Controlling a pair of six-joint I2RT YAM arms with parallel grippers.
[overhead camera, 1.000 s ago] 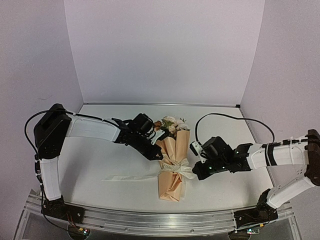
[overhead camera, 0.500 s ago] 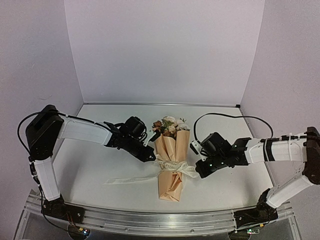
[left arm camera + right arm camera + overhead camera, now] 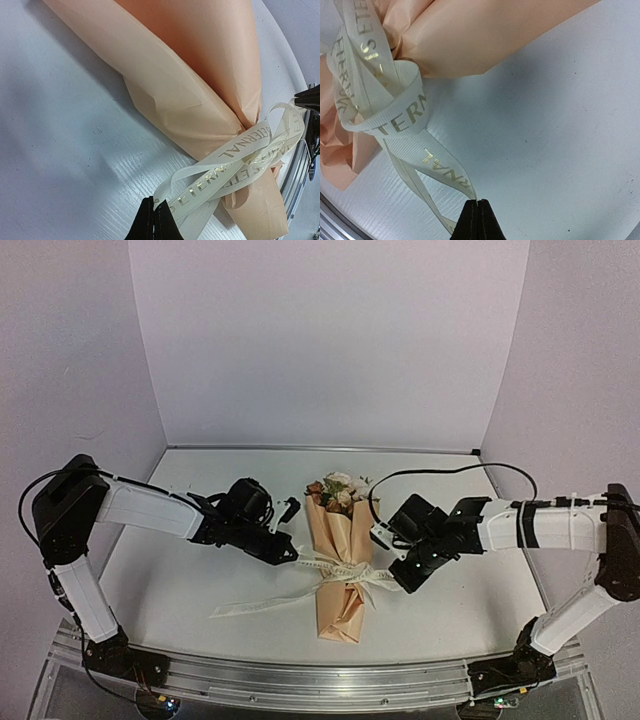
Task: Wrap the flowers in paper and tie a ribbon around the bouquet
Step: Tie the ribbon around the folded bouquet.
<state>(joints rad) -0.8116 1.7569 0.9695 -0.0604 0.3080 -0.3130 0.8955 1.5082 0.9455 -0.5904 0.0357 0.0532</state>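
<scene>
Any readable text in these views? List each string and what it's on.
"ETERNAL": printed again and again along the ribbon, clearest in the left wrist view.
"TERN", "NAL": cut-off pieces of that same word on ribbon loops in the right wrist view.
Top view: the lettering is too small to read.
No print shows on the paper.

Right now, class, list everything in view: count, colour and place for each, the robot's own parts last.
flowers: one bunch, pink, rust and cream, at the cone's far end.
paper: one sheet, peach-tan, wrapped as a cone, mid-table.
ribbon: one, cream with lettering, around the cone's waist.
table: one, white, under everything.
rail: one, silver, along the near edge.
left gripper: one, black, shut on the ribbon left of the cone.
right gripper: one, black, shut on the ribbon right of the cone.
</scene>
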